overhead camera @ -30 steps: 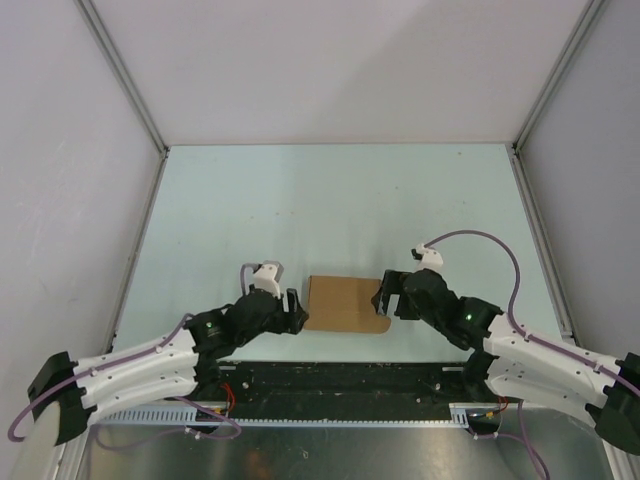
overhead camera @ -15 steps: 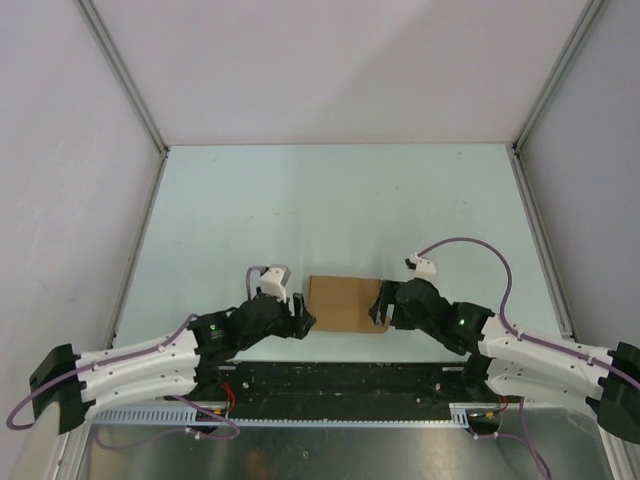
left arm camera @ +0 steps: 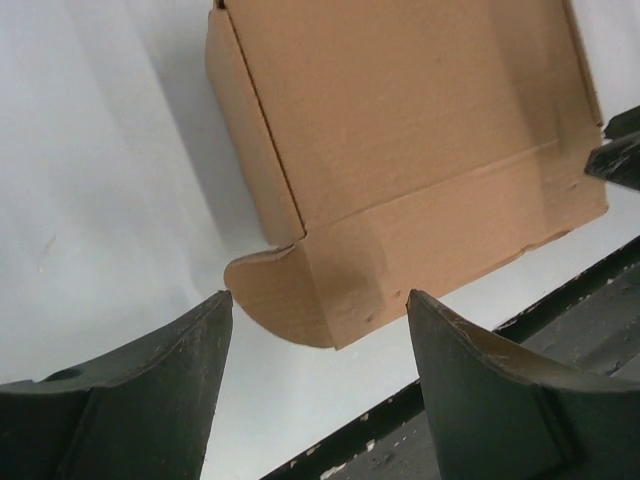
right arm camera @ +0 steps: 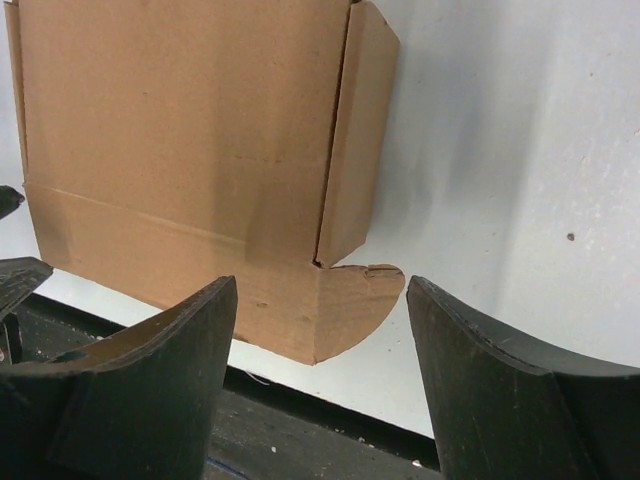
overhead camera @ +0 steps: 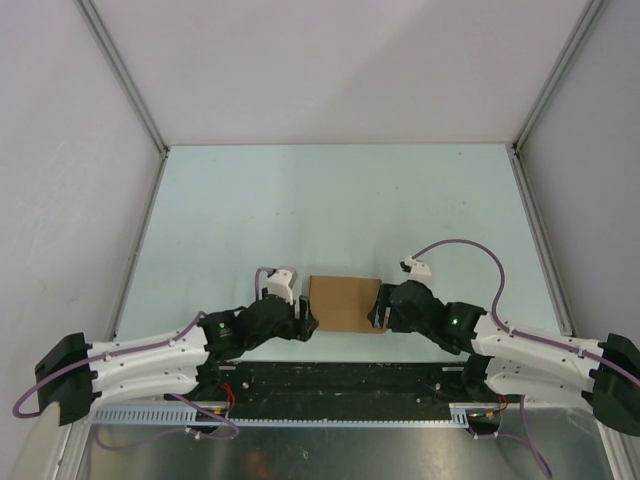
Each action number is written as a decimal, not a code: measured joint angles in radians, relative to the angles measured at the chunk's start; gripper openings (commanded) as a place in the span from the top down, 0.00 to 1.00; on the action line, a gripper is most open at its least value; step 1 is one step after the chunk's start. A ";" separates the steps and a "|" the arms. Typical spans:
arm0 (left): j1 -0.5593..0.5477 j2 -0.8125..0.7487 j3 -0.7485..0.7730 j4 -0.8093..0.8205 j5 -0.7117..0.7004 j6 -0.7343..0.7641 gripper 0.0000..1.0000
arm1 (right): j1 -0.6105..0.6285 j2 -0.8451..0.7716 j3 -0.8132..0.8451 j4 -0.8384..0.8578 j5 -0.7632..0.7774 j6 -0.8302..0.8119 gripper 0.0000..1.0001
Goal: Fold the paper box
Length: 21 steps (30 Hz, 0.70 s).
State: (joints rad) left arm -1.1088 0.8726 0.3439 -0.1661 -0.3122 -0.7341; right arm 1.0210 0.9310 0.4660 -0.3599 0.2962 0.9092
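Note:
The paper box [overhead camera: 343, 302] is a partly folded brown cardboard sheet lying near the table's front edge, between my two grippers. My left gripper [overhead camera: 303, 315] is open at its left near corner. In the left wrist view the box [left arm camera: 400, 150] has a side flap and a rounded tab [left arm camera: 275, 290] just ahead of the gripper [left arm camera: 318, 330]. My right gripper [overhead camera: 377, 309] is open at the right near corner. In the right wrist view the box [right arm camera: 180, 150] shows a raised side flap and a rounded tab [right arm camera: 360, 290] ahead of the gripper [right arm camera: 320, 320].
A black rail [overhead camera: 340, 380] runs along the table's front edge just behind both grippers. Grey walls with metal posts [overhead camera: 125, 75] enclose the pale table [overhead camera: 340, 200] on three sides.
Both grippers have moved inward toward the box's near corners, the left one rightward and the right one leftward. The box has stayed in place.

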 measured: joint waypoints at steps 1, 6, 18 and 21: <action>0.000 0.000 0.004 0.001 -0.001 0.000 0.24 | 0.001 0.003 0.000 0.001 -0.002 0.000 0.28; -0.002 0.009 0.022 0.010 -0.005 0.000 0.24 | 0.007 0.014 0.000 0.017 -0.016 0.003 0.30; -0.002 0.071 0.053 0.025 -0.009 0.002 0.21 | 0.010 0.026 -0.002 0.037 -0.025 0.006 0.25; -0.002 0.076 0.053 0.024 -0.013 0.002 0.20 | 0.010 0.026 -0.002 0.037 -0.026 0.006 0.18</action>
State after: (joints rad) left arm -1.1103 0.9482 0.3973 -0.1417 -0.3248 -0.7322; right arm 1.0309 0.9565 0.4637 -0.3229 0.2707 0.9157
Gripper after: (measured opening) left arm 0.789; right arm 0.766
